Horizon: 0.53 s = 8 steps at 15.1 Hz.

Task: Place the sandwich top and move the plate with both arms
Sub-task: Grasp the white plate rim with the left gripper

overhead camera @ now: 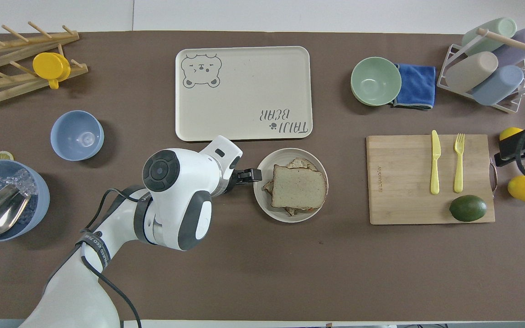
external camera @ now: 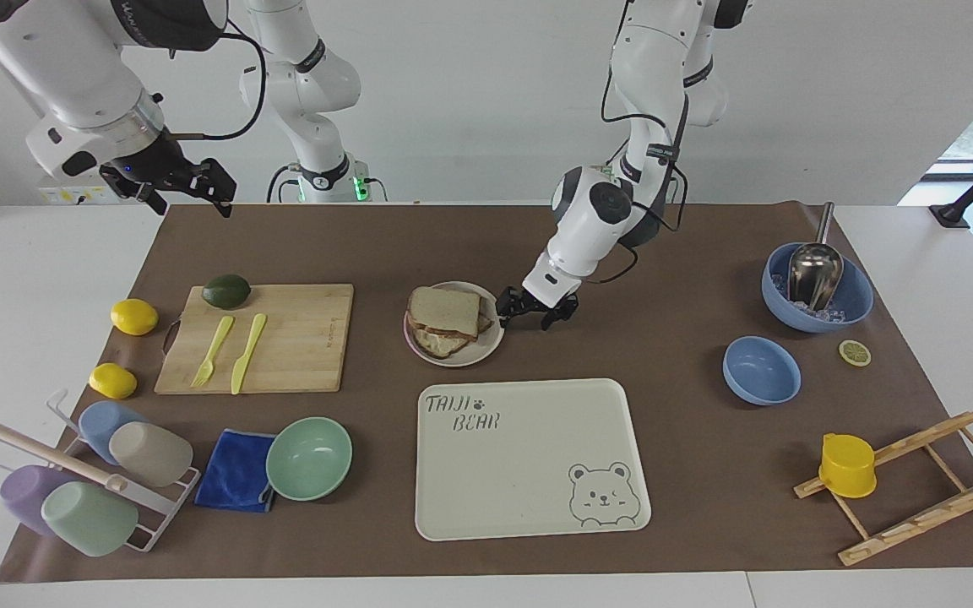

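My left gripper (external camera: 524,309) sat mid-frame, low at the plate (external camera: 486,348) rim, jaws apart. The sandwich top (external camera: 445,311) lay on the stack there. My right gripper (external camera: 187,192) hung upper left, jaws apart.

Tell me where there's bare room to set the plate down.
The bear tray is bare, just beyond the plate from the robots. Open mat lies between the plate and the cutting board. The left gripper crowds the plate's rim toward the left arm's end.
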Available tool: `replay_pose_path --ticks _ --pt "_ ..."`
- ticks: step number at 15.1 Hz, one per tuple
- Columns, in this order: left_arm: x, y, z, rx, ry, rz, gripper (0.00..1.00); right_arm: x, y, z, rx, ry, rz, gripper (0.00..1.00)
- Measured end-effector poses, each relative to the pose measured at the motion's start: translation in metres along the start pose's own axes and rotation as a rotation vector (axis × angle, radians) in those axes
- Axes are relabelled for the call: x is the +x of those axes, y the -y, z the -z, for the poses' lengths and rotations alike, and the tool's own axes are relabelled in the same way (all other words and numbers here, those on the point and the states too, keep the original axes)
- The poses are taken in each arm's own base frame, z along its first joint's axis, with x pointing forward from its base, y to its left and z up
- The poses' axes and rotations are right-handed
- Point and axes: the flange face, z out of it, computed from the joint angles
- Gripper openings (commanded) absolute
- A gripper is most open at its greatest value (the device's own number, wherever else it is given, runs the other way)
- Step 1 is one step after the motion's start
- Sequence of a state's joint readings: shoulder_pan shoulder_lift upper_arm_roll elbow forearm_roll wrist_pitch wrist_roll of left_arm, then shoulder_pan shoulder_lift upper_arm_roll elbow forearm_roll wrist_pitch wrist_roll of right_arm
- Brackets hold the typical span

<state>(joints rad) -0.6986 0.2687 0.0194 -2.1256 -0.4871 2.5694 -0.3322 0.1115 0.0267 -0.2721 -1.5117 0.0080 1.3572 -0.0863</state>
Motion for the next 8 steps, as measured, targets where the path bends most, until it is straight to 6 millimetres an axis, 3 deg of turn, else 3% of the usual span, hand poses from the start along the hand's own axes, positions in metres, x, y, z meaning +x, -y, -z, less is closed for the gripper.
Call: replay_pose_path --ticks 2,8 --pt "-0.001 0.000 -0.003 0.002 0.001 0.005 0.75 0.002 -0.009 -0.006 0.003 -0.003 0.000 1.00" --pt "-0.012 -0.012 -0.008 0.002 0.011 0.026 0.46 0.007 0.003 -0.003 0.030 -0.047 -0.058 1.00"
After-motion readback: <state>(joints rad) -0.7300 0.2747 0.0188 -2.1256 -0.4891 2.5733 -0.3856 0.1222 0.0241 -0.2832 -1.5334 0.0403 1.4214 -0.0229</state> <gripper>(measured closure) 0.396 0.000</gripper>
